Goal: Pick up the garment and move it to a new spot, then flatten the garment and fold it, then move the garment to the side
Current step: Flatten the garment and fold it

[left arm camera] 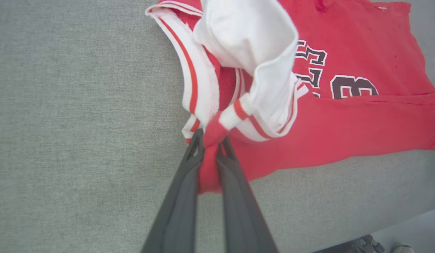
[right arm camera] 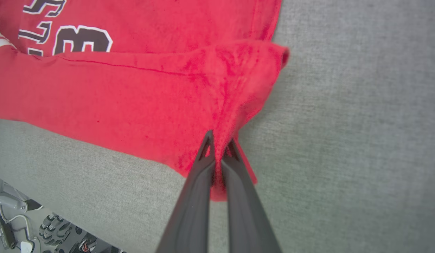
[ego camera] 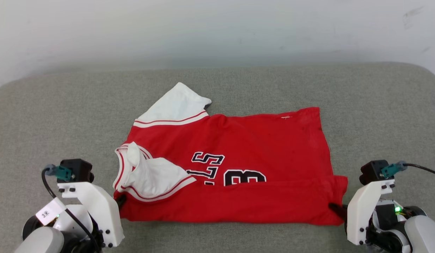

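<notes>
While the red jersey lies spread on the grey fabric surface, its near edge folded over the lower half of the black numbers, we see our left gripper clenched on red cloth just beside the striped collar and the white sleeve. Our right gripper is clenched on the opposite near corner, which rises in a small ridge. Whether each pinch takes one layer or two, we cannot tell.

The garment is red, with red-striped white sleeves, white-edged black lettering and possibly dark specks.
</notes>
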You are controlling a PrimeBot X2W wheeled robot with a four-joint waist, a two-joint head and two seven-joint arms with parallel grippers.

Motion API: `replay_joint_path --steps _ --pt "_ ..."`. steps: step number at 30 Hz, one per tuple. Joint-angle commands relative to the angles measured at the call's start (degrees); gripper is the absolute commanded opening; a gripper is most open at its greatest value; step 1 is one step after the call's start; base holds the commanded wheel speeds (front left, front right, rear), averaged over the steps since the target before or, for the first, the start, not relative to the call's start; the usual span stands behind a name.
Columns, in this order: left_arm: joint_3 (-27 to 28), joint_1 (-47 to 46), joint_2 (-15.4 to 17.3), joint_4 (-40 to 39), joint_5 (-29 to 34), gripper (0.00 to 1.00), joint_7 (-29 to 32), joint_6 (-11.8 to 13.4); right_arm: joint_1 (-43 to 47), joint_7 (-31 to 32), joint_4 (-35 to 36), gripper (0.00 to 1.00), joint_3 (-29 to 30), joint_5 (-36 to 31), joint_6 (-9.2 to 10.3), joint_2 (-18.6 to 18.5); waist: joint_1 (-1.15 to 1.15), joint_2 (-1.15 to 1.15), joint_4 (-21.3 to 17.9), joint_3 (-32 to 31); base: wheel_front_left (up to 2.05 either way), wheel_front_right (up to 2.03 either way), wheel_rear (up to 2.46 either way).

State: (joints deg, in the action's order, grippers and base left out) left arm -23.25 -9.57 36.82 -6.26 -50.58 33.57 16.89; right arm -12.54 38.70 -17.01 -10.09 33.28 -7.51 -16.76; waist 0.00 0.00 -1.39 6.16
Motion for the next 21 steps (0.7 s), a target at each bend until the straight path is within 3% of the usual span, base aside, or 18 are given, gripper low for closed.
replay_joint_path --steps 1,6,16,21 --pt "0.01 1.78 0.47 -0.61 0.26 0.00 -0.16 0.64 1.52 0.25 0.19 0.00 -0.47 0.38 0.04 -0.42 0.00 0.00 -0.33 -2.34 0.00 0.00 0.00" --pt "0.33 6.43 1.25 -2.03 -0.57 0.00 -0.31 2.40 4.65 1.17 0.99 0.00 -1.41 1.12 0.05 -0.53 0.00 0.00 -0.38 -6.49 0.00 0.00 0.00" --pt "3.17 17.89 1.00 -3.41 -4.40 0.00 -2.10 6.19 12.92 2.10 5.51 0.00 -0.04 1.33 0.05 -0.08 0.00 0.00 0.52 -8.81 0.00 0.00 0.00" --pt "3.36 20.52 -0.60 -0.61 -6.39 0.00 -3.18 5.02 16.77 2.19 5.50 0.00 1.83 0.99 0.05 1.59 0.00 0.00 1.34 -8.89 0.00 0.00 0.00"
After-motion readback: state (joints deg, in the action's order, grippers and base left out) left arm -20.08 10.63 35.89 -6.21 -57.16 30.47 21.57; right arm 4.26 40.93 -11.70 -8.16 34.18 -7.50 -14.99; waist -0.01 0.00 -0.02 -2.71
